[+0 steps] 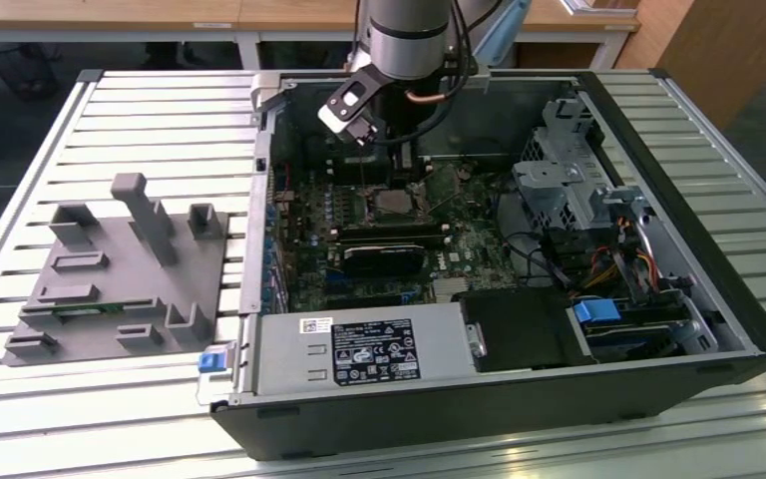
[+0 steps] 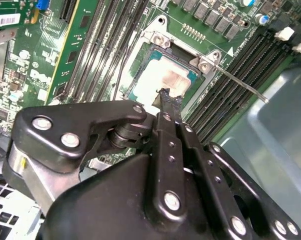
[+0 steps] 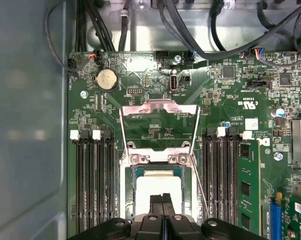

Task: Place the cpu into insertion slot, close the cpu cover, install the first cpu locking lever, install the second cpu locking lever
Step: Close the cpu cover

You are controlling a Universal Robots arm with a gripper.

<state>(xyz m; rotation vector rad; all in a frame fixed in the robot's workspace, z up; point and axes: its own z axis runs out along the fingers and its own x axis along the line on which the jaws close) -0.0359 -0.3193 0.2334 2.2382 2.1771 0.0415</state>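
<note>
The gripper [image 3: 163,200] is held low inside the computer case [image 1: 463,409], directly above the cpu [image 3: 151,186]. Its fingers [image 2: 163,125] are pressed together, so that only a hairline is seen between the tips and nothing is gripped. The cpu is seated flat in the insertion slot [image 3: 126,195] on the circuit board [image 3: 155,80], and its pale metal top is framed evenly by the rim, so the placing step is judged done. The closed tips are poised over one edge of the chip, probably because a narrow point is wanted there for pressing or nudging rather than grasping. Whether the top is touched cannot be told. The cpu cover [image 3: 159,105] is swung up and tilted open above the board beside the slot, so the socket is left exposed. A thin locking lever [image 3: 199,187] is seen unlatched alongside the slot, as is required while the cover is up. The memory slots [image 3: 93,175] on either side are kept untouched by the narrow fingers.
</note>
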